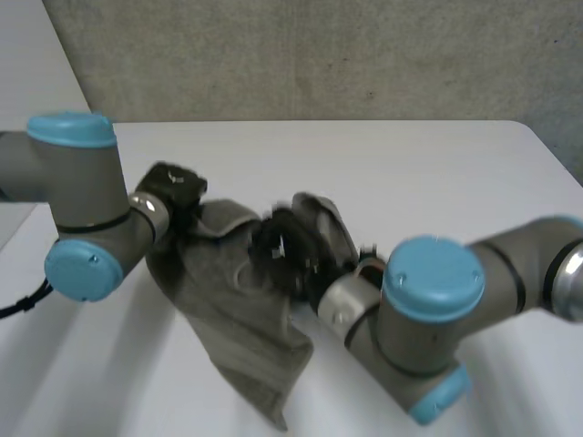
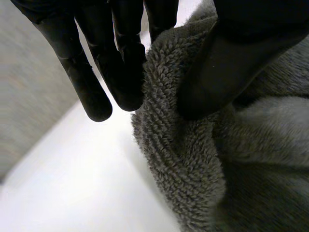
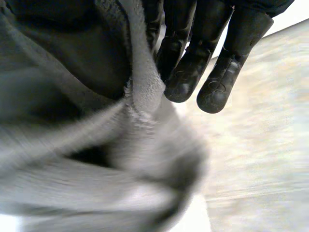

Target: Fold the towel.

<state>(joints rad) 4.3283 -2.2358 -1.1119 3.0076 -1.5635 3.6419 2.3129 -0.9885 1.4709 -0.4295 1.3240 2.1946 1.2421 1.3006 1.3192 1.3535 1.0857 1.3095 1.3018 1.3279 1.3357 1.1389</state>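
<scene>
Head overhead; wrist cameras against towel (image 1: 237,319)

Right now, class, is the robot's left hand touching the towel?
Touching. The left wrist view shows it: the thumb of the left hand presses into a fold of the towel, with its fingers against the other side, pinching the cloth.

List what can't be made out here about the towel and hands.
Head view: the right hand is blurred and covers part of the towel.
Left wrist view: the edge cuts off the palm of the left hand and much of the towel.
Right wrist view: towel hides the right palm.
</scene>
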